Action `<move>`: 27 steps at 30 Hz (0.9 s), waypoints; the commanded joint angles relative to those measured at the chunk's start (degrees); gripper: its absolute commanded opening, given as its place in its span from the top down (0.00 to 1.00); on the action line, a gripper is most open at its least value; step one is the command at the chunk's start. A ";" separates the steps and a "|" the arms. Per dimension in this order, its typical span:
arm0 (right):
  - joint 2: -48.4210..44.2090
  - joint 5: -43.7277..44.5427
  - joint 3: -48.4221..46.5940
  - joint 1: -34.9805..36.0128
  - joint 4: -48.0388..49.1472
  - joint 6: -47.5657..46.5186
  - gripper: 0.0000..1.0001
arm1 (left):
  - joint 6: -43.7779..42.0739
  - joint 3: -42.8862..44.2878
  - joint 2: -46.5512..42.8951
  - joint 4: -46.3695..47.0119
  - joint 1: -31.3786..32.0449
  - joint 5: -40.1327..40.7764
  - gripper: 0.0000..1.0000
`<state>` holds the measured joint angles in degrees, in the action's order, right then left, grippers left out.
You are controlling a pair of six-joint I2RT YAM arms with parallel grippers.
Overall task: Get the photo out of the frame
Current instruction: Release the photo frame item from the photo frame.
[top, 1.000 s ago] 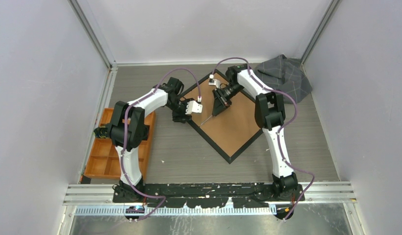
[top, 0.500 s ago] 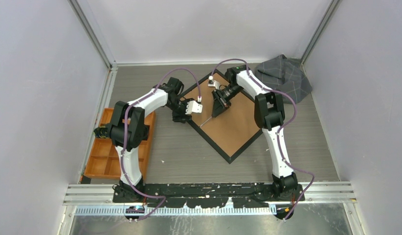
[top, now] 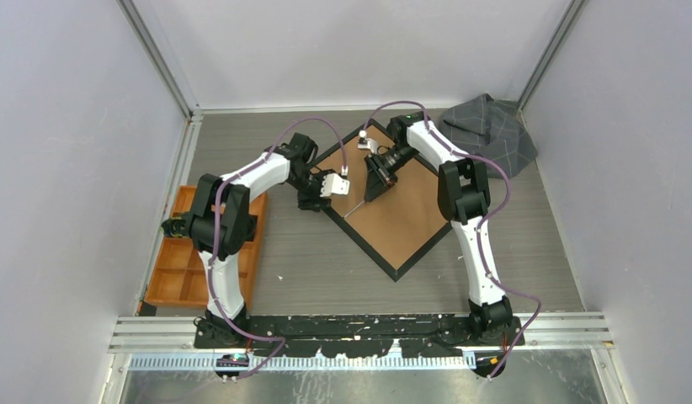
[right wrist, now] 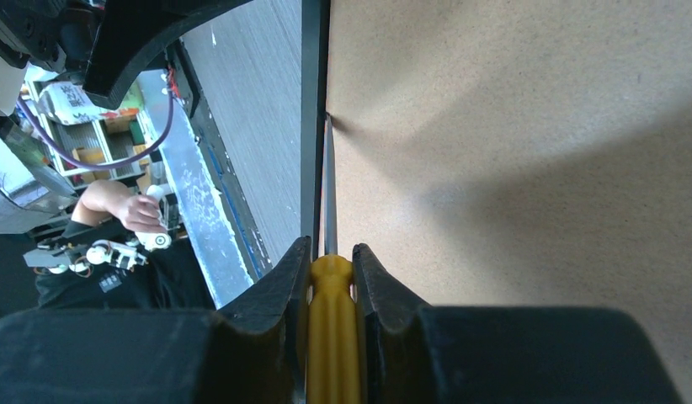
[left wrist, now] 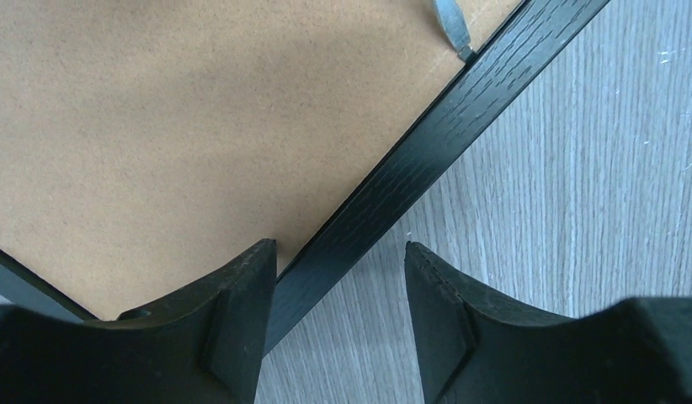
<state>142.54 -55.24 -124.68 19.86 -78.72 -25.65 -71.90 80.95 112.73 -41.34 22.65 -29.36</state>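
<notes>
Little has moved since a second ago. Right end effector [right wrist: 330, 248] is clamped on a screwdriver [right wrist: 330, 337], blade pointing at the frame [left wrist: 435, 143] border, tip at the board [right wrist: 511, 126] seam straight ahead. Left end effector [left wrist: 338, 248] is apart, straddling the border. The photo is hidden under the board.

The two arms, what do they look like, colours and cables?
The left arm and right arm have white link shells, black joints and a purple cable looping along each. The left gripper and right gripper have black, wedge-shaped fingers.
</notes>
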 commanded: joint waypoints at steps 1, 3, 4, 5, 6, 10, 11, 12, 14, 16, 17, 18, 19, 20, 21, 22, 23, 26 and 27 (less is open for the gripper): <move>-0.56 3.99 -0.34 2.14 0.20 -3.96 0.99 | 2.76 -1.87 1.97 -4.84 2.41 -1.64 0.42; -0.18 4.23 -0.24 2.79 -0.32 -4.80 0.99 | 2.94 -2.17 2.12 -4.89 2.80 -1.38 0.43; -0.03 4.27 -0.17 2.97 -0.50 -5.29 0.99 | 3.22 -2.19 2.26 -4.89 2.95 -1.20 0.43; 0.29 4.27 -0.15 3.20 -0.66 -5.76 0.99 | 3.40 -2.24 2.38 -4.80 3.08 -0.95 0.44; 0.58 4.12 -0.14 3.43 -0.87 -6.19 0.99 | 3.51 -2.28 2.35 -4.87 3.14 -0.87 0.44; 1.14 3.05 0.17 3.58 -0.71 -6.71 0.99 | 4.44 -2.49 2.68 -4.89 3.19 -0.33 0.47; 1.26 3.15 0.20 3.63 -0.84 -7.07 0.99 | 4.67 -2.52 2.88 -4.84 3.19 -0.26 0.48; 1.25 3.41 0.29 3.74 -1.09 -7.70 0.99 | 4.67 -2.72 3.04 -4.89 3.19 -0.21 0.50; 1.04 3.56 0.36 4.12 -1.59 -8.84 0.99 | 5.00 -2.79 3.59 -4.89 3.19 -0.17 0.51; 0.29 3.60 0.90 4.65 -1.31 -9.42 0.99 | 5.58 -2.61 4.13 -4.89 3.19 -0.06 0.54; -0.29 3.50 1.47 4.86 -0.93 -9.75 0.99 | 6.07 -2.44 4.40 -4.91 3.19 -0.08 0.56; -1.16 3.55 2.25 5.23 -0.16 -9.72 0.99 | 6.48 -2.22 4.74 -4.98 3.19 -0.13 0.57; -2.11 3.73 3.22 5.59 0.91 -9.50 0.99 | 6.87 -2.06 5.08 -5.10 3.19 -0.14 0.59; -3.17 4.07 4.23 6.10 2.07 -9.06 0.99 | 7.16 -1.89 5.39 -5.12 3.19 -0.02 0.60; -4.61 4.33 5.28 6.48 3.36 -8.20 0.99 | 7.39 -1.93 5.55 -5.07 3.19 0.19 0.63; -5.62 4.49 6.22 6.81 4.58 -7.38 0.99 | 7.73 -1.88 5.65 -4.95 3.19 0.44 0.63; -6.47 4.79 7.15 7.11 6.06 -6.54 0.99 | 8.29 -1.93 5.66 -4.71 3.19 0.78 0.63; -10.50 5.86 10.31 8.01 11.61 -1.30 0.99 | 9.00 -1.97 5.87 -4.36 3.19 1.16 0.65; -11.62 6.27 11.52 8.35 13.63 0.30 0.99 | 9.17 -2.02 5.91 -4.23 3.19 1.15 0.65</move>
<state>135.83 -51.66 -117.73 22.06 -72.38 -30.59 -67.24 81.49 113.03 -40.66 24.64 -28.23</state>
